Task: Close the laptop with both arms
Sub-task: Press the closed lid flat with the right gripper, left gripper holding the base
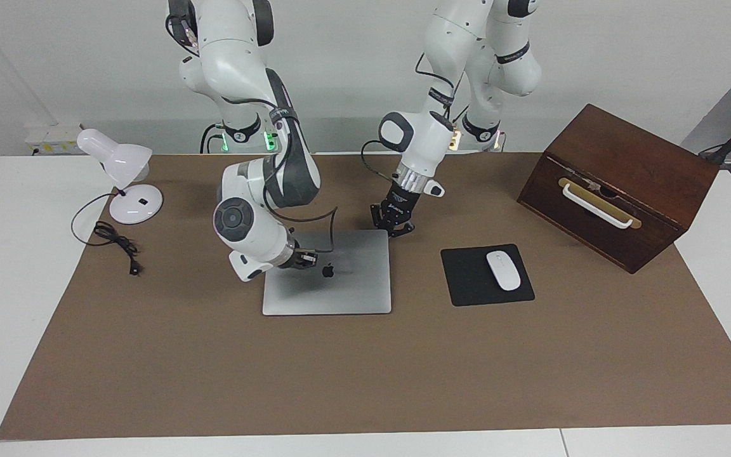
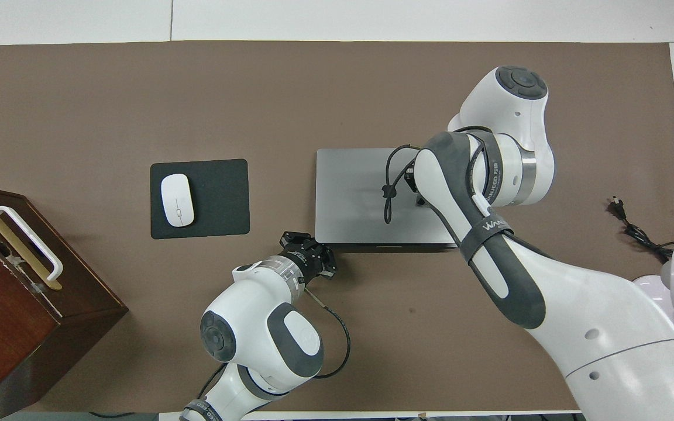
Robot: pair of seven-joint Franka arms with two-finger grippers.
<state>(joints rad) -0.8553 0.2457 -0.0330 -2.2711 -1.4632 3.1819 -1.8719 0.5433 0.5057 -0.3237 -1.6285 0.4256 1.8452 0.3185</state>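
Note:
The silver-grey laptop [image 1: 340, 289] lies with its lid down flat on the brown mat, apple logo up; it also shows in the overhead view [image 2: 351, 196]. My right gripper [image 1: 309, 259] is low over the lid, right beside the logo. In the overhead view its forearm hides most of it [image 2: 413, 190]. My left gripper [image 1: 393, 230] is at the laptop's corner nearest the robots, toward the left arm's end of the table, close to the mat. It shows at that corner from overhead too [image 2: 313, 254].
A black mouse pad [image 1: 467, 282] with a white mouse [image 1: 503, 270] lies beside the laptop toward the left arm's end. A dark wooden box [image 1: 619, 184] with a white handle stands past it. A white desk lamp [image 1: 125, 184] and its cord are toward the right arm's end.

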